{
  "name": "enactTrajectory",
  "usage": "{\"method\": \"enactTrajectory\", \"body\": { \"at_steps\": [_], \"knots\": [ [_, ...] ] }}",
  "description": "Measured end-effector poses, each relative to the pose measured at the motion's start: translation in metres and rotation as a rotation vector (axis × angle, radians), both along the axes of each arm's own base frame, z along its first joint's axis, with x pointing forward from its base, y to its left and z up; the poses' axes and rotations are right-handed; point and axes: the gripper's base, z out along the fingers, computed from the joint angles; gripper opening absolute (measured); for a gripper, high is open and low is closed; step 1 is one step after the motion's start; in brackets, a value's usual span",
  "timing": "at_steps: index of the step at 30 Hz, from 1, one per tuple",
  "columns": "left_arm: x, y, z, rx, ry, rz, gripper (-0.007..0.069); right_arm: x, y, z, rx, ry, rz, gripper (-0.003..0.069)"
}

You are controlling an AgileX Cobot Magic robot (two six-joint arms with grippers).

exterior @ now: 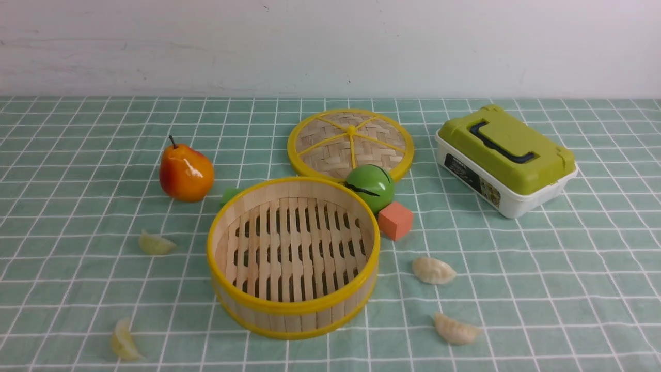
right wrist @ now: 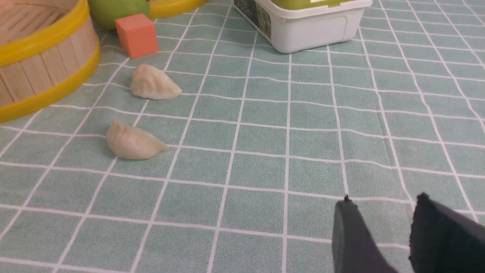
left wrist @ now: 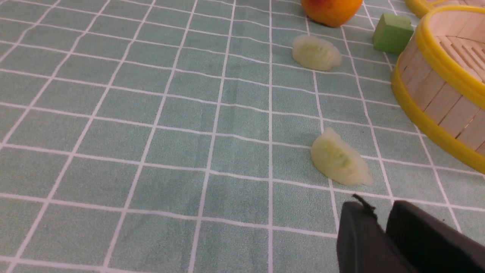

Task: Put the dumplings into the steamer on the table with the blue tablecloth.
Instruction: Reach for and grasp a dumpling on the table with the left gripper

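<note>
The steamer (exterior: 289, 308) stands empty in the middle of the table's blue tablecloth (exterior: 542, 268). Two yellow-green dumplings (exterior: 155, 244) (exterior: 124, 340) lie to its left, and two cream dumplings (exterior: 433, 270) (exterior: 455, 330) to its right. No gripper shows in the front view. In the left wrist view my left gripper (left wrist: 379, 206) is slightly open and empty, just short of the nearer green dumpling (left wrist: 341, 163); the other (left wrist: 316, 53) lies farther off, beside the steamer wall (left wrist: 439, 102). In the right wrist view my right gripper (right wrist: 382, 199) is open and empty, well away from the cream dumplings (right wrist: 132, 142) (right wrist: 153, 88).
The flat woven lid (exterior: 351, 142) lies behind the steamer. A green ball (exterior: 370, 187), an orange cube (exterior: 396, 220) and a green cube (exterior: 230, 195) sit against the steamer's back. An orange pear (exterior: 186, 173) stands at the left, a green-lidded white box (exterior: 506, 157) at the right.
</note>
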Motion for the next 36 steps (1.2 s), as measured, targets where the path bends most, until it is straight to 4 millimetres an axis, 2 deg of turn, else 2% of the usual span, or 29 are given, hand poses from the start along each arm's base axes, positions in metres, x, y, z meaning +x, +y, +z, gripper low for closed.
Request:
{"method": "enactTrajectory", "body": {
  "at_steps": [28, 35, 36],
  "knots": [
    [0.001, 0.001, 0.002, 0.023, -0.026, 0.0, 0.0114, 0.0, 0.0, 0.0, 0.0, 0.0, -0.001, 0.024],
    [0.004, -0.001, 0.019, 0.001, -0.22, -0.009, 0.0122, 0.002, -0.001, 0.004, -0.003, -0.073, -0.006, 0.024],
    [0.005, -0.001, 0.026, -0.002, -0.297, -0.013, 0.0122, 0.003, -0.001, 0.01, 0.001, -0.141, -0.01, 0.024]
  ]
}}
